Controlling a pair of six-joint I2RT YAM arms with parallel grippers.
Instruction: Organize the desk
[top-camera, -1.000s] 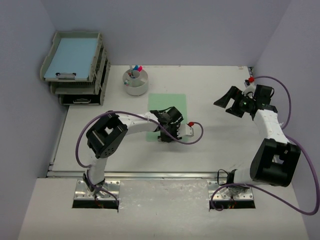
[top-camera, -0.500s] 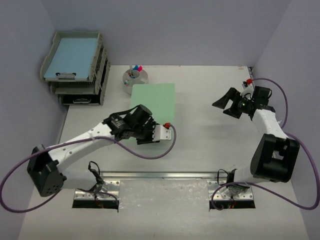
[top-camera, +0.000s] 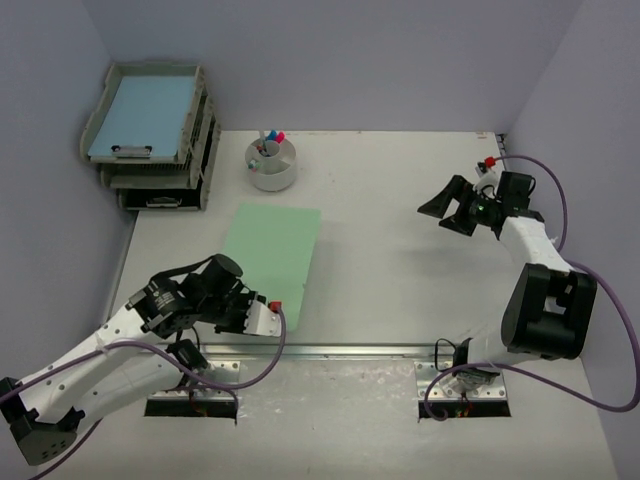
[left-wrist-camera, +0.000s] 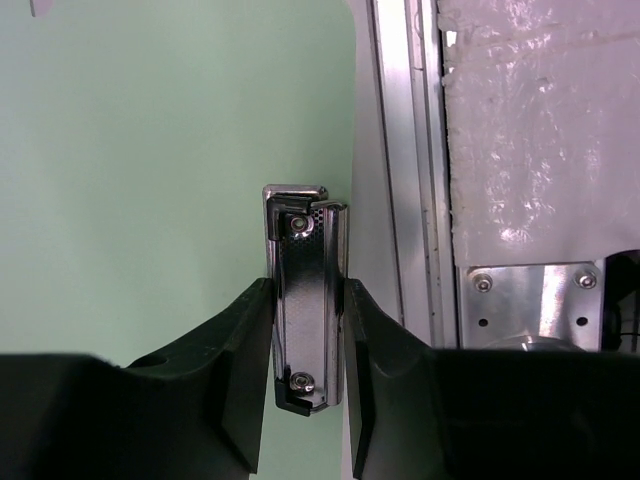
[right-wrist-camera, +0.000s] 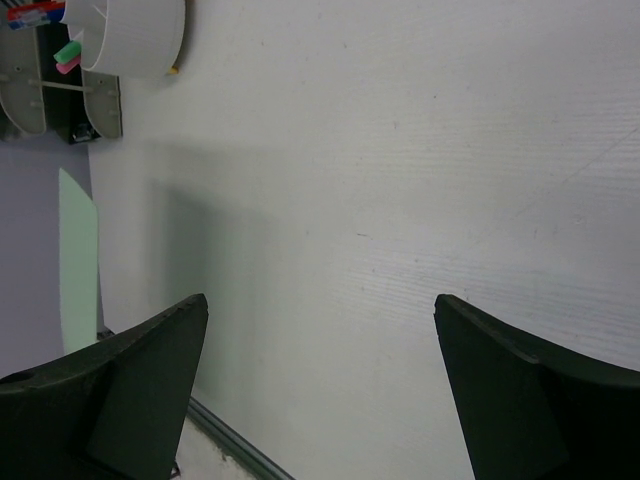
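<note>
My left gripper holds a green clipboard (top-camera: 270, 250) up above the near left of the white desk, its clip end by the metal rail (top-camera: 330, 350). My left gripper (top-camera: 238, 305) is shut on the clipboard's metal clip (left-wrist-camera: 305, 300), one finger on each side, low over the board (left-wrist-camera: 150, 150). My right gripper (top-camera: 445, 208) is open and empty, held above the bare right side of the desk (right-wrist-camera: 400, 150). The green clipboard shows as a sliver at the left in the right wrist view (right-wrist-camera: 78, 260).
Grey stacked trays (top-camera: 155, 130) stand at the far left, with a blue clipboard (top-camera: 145, 115) in the top one. A white round pen holder (top-camera: 271, 163) with markers stands next to them, beyond the green clipboard. The rail and mounting plate (left-wrist-camera: 540, 290) lie just beside the clip.
My left gripper has lifted the green clipboard off the desk's middle and carried it toward the near left edge. My right gripper has shifted slightly left and stays open.
</note>
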